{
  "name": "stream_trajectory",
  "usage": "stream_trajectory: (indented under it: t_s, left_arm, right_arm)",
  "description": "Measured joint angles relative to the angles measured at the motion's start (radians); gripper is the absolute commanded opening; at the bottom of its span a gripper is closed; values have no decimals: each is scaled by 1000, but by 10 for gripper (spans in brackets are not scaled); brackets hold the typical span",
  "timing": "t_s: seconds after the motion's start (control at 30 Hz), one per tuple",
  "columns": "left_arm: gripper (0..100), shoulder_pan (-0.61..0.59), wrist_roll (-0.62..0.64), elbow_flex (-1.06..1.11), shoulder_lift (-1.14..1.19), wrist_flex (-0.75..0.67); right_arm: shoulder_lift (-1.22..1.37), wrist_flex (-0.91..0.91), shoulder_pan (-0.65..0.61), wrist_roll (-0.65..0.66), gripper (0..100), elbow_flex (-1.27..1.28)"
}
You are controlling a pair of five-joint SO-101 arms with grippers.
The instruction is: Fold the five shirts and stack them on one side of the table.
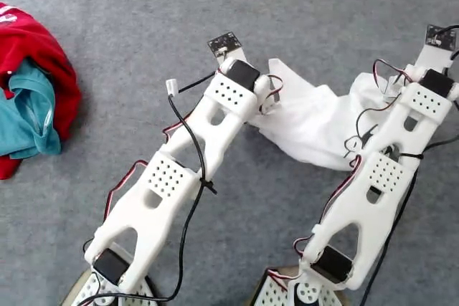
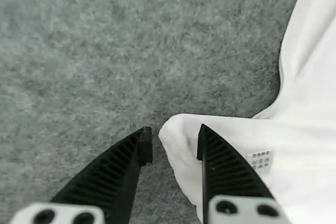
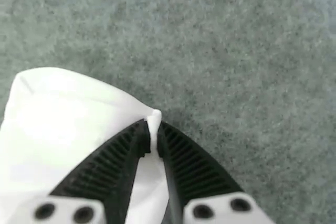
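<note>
Right tool point(image 3: 151, 139) is clenched on a thin pinch of the white shirt point(image 1: 308, 123), at an edge lying low over the grey table point(image 1: 143, 48). My left tool point(image 2: 173, 142) is released, its jaws apart with a rounded corner of the shirt between them; whether either jaw touches the cloth I cannot tell. The shirt lies rumpled between the two arms, toward the far right of the table. A red shirt point(image 1: 36, 48) and a teal shirt point(image 1: 32, 116) sit heaped at the left edge, well apart from it.

I judge the step to be getting a two-point hold so I can spread the shirt flat. To do it well, I would lower the left tool until the corner sits deep between the jaws before closing, and take the corner itself, not a bunched fold. The right pinch looks shallow, so I would pull gently and evenly, or it may slip out.
</note>
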Motion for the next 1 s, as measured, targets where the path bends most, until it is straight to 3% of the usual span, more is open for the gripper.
stream_trajectory:
  t_s: [0.23, 0.5, 0.77, 1.0]
  left_arm:
    - [88, 2, -17, 0, 0, 6]
    - [177, 38, -25, 0, 0, 6]
    - [175, 48, -25, 0, 0, 6]
    - [70, 48, -26, 0, 0, 6]
  right_arm:
    - [0, 0, 0, 0, 15, 0]
    - [0, 0, 0, 0, 15, 0]
    - [0, 0, 0, 0, 15, 0]
    - [0, 0, 0, 0, 15, 0]
